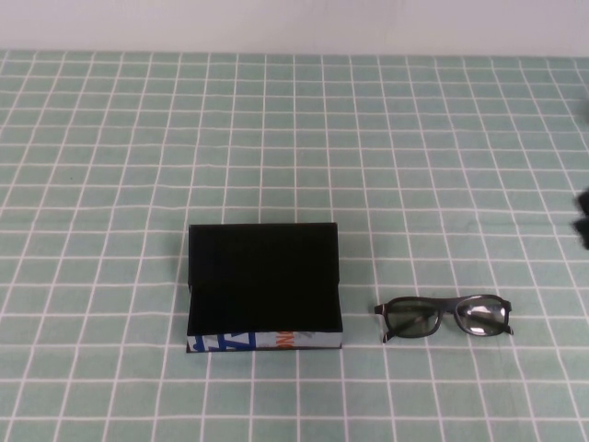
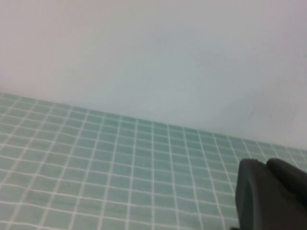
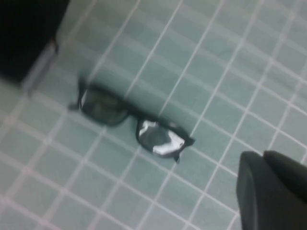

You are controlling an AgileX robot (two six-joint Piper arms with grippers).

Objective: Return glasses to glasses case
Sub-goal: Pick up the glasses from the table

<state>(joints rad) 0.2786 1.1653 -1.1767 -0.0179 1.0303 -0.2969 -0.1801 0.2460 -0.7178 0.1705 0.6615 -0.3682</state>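
Glasses on tablecloth (green checked)

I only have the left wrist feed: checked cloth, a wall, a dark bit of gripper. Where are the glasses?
Observer: The glasses lie on the checked cloth, to the robot's right of the glasses case, apart from it.
Operator: Case open or closed?
Observer: Open, lid back, black lining showing and nothing in it.
Operator: Where is the right gripper?
Observer: The right gripper hangs above the cloth near the glasses, shut and holding nothing; the high view only catches a dark bit at its right edge.
Operator: And mine, the left?
Observer: The left gripper appears in no other feed; the high view does not show that arm at all.
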